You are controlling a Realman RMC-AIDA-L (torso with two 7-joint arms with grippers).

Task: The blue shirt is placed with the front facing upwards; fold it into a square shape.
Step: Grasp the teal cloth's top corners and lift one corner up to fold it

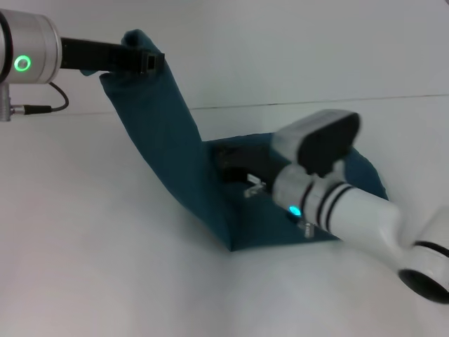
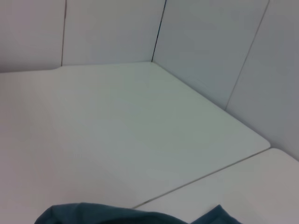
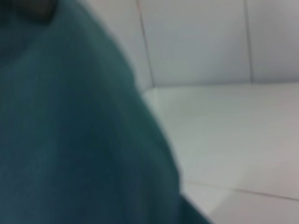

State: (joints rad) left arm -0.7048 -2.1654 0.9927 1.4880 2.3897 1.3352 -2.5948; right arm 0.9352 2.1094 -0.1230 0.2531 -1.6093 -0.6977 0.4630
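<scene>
The blue shirt [image 1: 168, 140] is a dark teal cloth, partly flat on the white table and partly lifted. My left gripper [image 1: 149, 62] is raised at the upper left, shut on one end of the shirt. From there the cloth slopes down to a fold near the table's middle [image 1: 231, 242]. My right gripper [image 1: 235, 160] reaches in from the lower right and moves, shut, low above the table at the shirt. A strip of the shirt [image 2: 131, 217] edges the left wrist view. In the right wrist view the shirt [image 3: 70, 130] fills the near side.
The white table [image 1: 105, 267] spreads around the shirt, with a seam line [image 1: 280, 104] running across its far part. Pale wall panels [image 2: 210, 42] stand behind the table's far corner.
</scene>
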